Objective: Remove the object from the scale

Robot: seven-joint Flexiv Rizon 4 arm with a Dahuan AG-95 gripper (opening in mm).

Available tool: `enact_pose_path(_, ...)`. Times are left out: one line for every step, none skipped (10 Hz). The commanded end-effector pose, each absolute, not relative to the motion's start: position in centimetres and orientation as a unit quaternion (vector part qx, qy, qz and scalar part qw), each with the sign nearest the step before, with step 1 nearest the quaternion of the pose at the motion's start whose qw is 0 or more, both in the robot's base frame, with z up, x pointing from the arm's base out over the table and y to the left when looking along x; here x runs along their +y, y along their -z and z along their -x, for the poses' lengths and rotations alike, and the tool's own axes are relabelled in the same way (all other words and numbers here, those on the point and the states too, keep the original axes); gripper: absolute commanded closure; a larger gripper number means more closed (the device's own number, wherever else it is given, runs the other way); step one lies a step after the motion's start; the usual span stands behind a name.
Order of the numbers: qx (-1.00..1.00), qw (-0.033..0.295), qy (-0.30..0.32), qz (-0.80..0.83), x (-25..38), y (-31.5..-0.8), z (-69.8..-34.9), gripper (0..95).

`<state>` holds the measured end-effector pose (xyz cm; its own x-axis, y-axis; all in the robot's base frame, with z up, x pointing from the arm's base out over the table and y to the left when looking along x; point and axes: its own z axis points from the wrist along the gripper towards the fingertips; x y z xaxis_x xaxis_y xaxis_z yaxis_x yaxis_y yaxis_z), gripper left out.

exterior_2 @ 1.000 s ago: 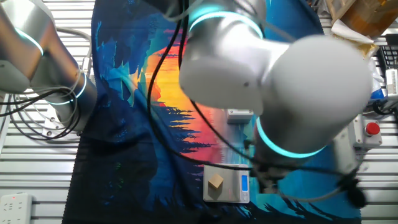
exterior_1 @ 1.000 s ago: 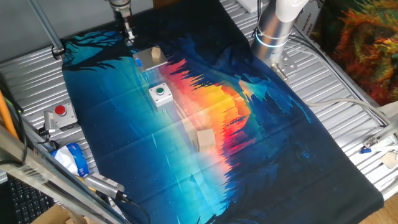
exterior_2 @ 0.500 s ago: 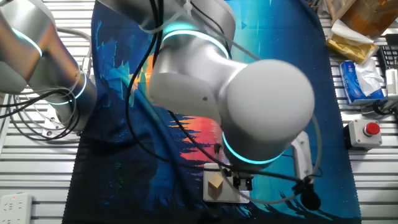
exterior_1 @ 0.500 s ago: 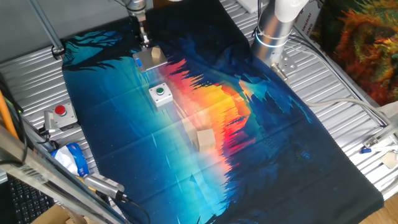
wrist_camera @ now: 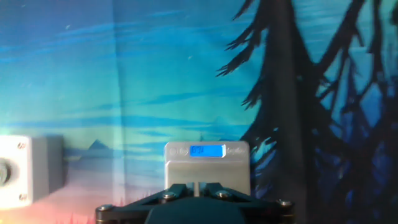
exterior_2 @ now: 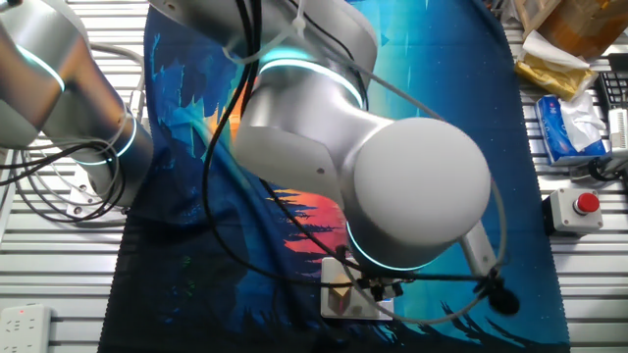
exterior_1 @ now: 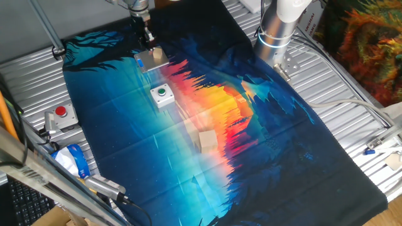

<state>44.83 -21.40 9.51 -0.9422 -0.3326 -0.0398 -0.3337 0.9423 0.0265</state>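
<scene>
The scale (exterior_1: 146,61) is a small grey plate with a blue mark at the far left of the cloth. The tiny tan block (exterior_1: 159,55) sits on it. My gripper (exterior_1: 146,37) hangs just behind and above the scale, its fingers close together, holding nothing. In the hand view the fingertips (wrist_camera: 197,185) almost touch over the scale (wrist_camera: 207,168), whose blue display is lit; the block is hidden there. In the other fixed view the arm covers part of the scale (exterior_2: 363,306), and the block (exterior_2: 340,291) peeks out under it.
A white box with a green button (exterior_1: 162,94) stands just in front of the scale and shows at the left of the hand view (wrist_camera: 25,171). A larger pale wooden cube (exterior_1: 207,139) lies mid-cloth. A red-button box (exterior_1: 61,113) sits off the cloth at the left.
My gripper has moved to the right and slightly down, from behind and left of the scale to just over its rear edge. The block and scale have not moved.
</scene>
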Motion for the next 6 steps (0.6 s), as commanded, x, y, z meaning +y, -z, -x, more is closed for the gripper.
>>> enact_pose_path(0.946,0.024,0.0,0.325,-20.9,-7.9,-44.0,57.0)
enact_pose_path(0.944,0.026,-0.005,0.329,-20.6,-7.3,-43.5,57.0)
enact_pose_path(0.944,0.026,-0.007,0.328,-20.2,-6.8,-42.7,57.0)
enact_pose_path(0.946,0.028,-0.011,0.322,-20.0,-6.5,-42.1,57.0)
enact_pose_path(0.947,0.028,-0.013,0.321,-20.1,-6.5,-41.8,57.0)
enact_pose_path(0.947,0.028,-0.014,0.319,-20.7,-6.7,-41.2,57.0)
